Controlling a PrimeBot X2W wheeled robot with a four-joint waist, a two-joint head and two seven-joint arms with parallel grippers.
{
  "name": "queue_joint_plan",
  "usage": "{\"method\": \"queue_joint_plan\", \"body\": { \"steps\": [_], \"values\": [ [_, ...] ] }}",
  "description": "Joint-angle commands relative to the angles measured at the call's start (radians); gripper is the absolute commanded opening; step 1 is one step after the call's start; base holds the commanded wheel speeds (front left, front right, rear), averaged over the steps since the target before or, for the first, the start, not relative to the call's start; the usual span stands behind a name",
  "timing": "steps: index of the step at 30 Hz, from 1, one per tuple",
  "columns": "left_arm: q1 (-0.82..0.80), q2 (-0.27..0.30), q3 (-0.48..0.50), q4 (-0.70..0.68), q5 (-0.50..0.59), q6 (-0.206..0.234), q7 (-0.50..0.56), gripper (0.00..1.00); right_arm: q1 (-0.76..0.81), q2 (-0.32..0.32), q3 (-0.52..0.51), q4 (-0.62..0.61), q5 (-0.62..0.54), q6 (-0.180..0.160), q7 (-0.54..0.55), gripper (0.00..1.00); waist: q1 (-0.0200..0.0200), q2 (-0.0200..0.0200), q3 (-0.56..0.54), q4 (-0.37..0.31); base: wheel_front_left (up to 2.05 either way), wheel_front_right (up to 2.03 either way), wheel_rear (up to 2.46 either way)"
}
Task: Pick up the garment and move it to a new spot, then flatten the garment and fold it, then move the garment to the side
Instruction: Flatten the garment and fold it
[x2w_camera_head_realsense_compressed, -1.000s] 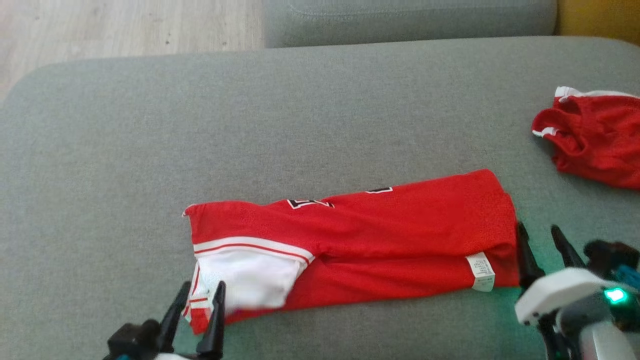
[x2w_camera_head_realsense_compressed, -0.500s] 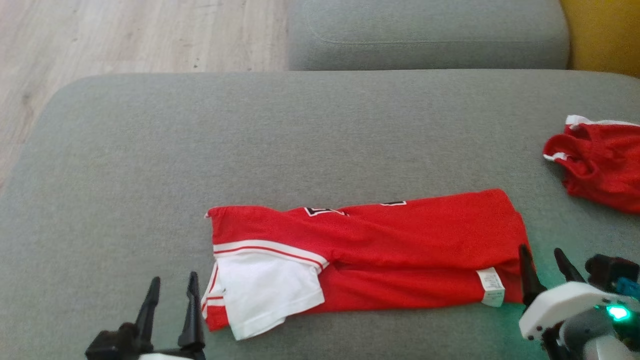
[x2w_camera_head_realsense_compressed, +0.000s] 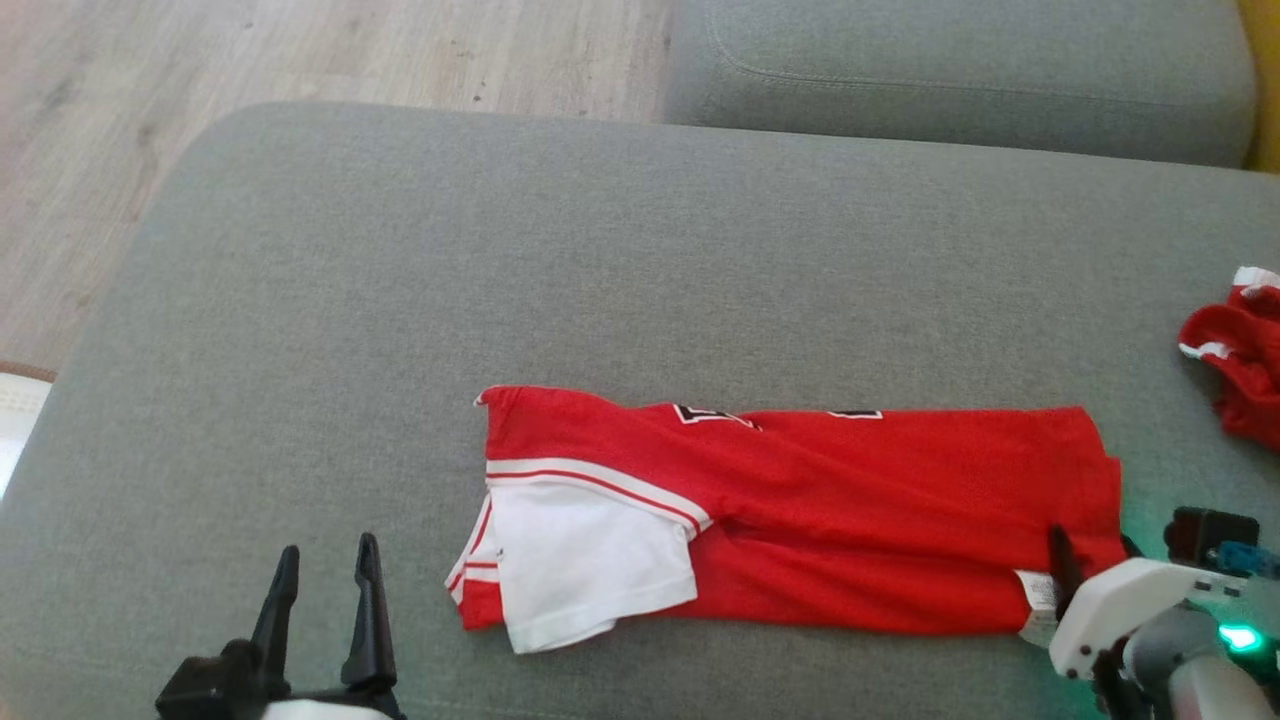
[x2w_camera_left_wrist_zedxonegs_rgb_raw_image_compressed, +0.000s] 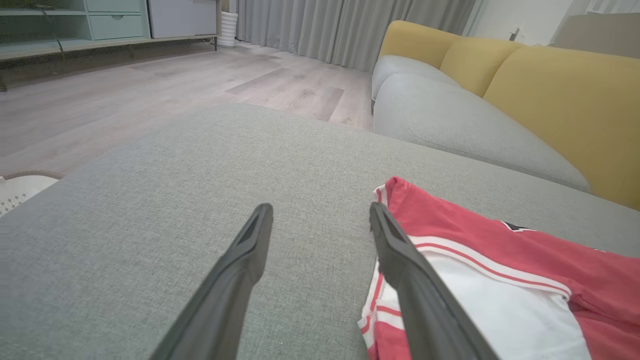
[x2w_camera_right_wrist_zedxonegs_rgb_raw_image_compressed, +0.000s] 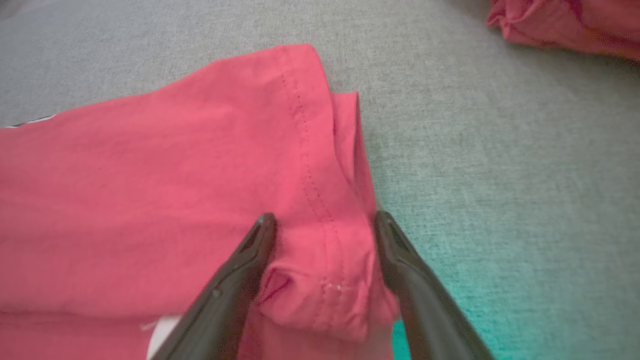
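Red shirt (x2w_camera_head_realsense_compressed: 800, 520) folded into a long strip, lying flat on the grey sofa seat (x2w_camera_head_realsense_compressed: 640, 250), white sleeve (x2w_camera_head_realsense_compressed: 590, 560) at its left end. Left hand (x2w_camera_head_realsense_compressed: 328, 547) spread wide and empty, just beside that sleeve. Right hand (x2w_camera_right_wrist_zedxonegs_rgb_raw_image_compressed: 324, 216) spread wide at the hem corner, bunched cloth between its fingers.

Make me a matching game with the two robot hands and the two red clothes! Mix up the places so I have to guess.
Things:
1. left gripper
2. right gripper
3. jersey
4. crumpled cloth

Places:
A. bunched up at the cushion's right edge
B. open over bare cushion, beside the white patch
C. open, jaws on either side of the red hem
D. lying folded in a long strip near the middle

Pairs: 1-B, 2-C, 3-D, 4-A
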Motion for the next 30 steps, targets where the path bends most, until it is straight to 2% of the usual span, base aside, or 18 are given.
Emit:
{"method": "queue_joint_plan", "body": {
  "steps": [1,4,5,6,7,8,12,18,24,26,30],
  "values": [
    [-0.033,0.018,0.044,-0.03,0.006,0.004,-0.006,1.0,-0.051,-0.005,0.025,-0.003,0.006,0.007,0.004,1.0,0.0,-0.0001,0.0,0.003,0.0,0.0,0.0],
    [-0.031,0.018,0.044,-0.033,0.005,0.008,-0.006,1.0,-0.066,0.004,0.047,0.041,0.026,0.007,0.011,1.0,0.0,-0.0001,0.0,0.005,0.0,0.0,0.0],
    [-0.03,0.019,0.044,-0.035,0.006,0.011,-0.006,1.0,-0.072,0.006,0.055,0.05,0.032,0.007,0.007,0.67,0.0,-0.0001,0.0,0.003,0.0,0.0,0.0],
    [-0.03,0.02,0.045,-0.038,0.006,0.013,-0.006,1.0,-0.078,0.007,0.064,0.057,0.037,0.007,0.003,0.3,0.0,-0.0001,0.0,0.001,0.0,0.0,0.0],
    [-0.029,0.022,0.046,-0.04,0.006,0.015,-0.006,1.0,-0.086,0.008,0.072,0.063,0.04,0.007,-0.004,0.09,0.0,-0.0001,0.0,-0.004,0.0,0.0,0.0],
    [-0.029,0.024,0.047,-0.043,0.007,0.016,-0.005,1.0,-0.095,0.009,0.077,0.067,0.041,0.007,-0.011,0.0,0.0,-0.0001,0.0,-0.009,0.0,0.0,0.0],
    [-0.025,0.03,0.052,-0.056,0.01,0.029,-0.003,1.0,-0.122,-0.004,0.083,0.075,0.044,0.007,-0.032,0.0,0.0,-0.0001,-0.011,-0.042,0.0,0.0,0.0],
    [-0.02,0.031,0.051,-0.067,0.011,0.034,-0.003,1.0,-0.129,-0.065,0.063,0.041,0.042,0.007,-0.037,0.0,0.0,-0.0001,-0.028,-0.091,0.0,0.0,0.0],
    [-0.017,0.018,0.04,-0.065,0.009,0.037,-0.005,1.0,-0.076,-0.14,0.005,-0.08,0.051,0.007,0.001,0.0,0.0,-0.0001,-0.04,-0.138,0.0,0.0,0.0],
    [-0.019,0.012,0.037,-0.056,0.009,0.035,-0.008,1.0,-0.046,-0.139,-0.012,-0.153,0.072,0.007,0.024,0.0,0.0,-0.0001,-0.042,-0.15,0.0,0.0,0.0],
    [-0.024,0.004,0.03,-0.045,0.009,0.033,-0.011,1.0,-0.022,-0.098,0.006,-0.26,0.117,0.007,0.056,0.0,0.0,-0.0001,-0.048,-0.154,0.0,0.0,0.0]
  ]
}}
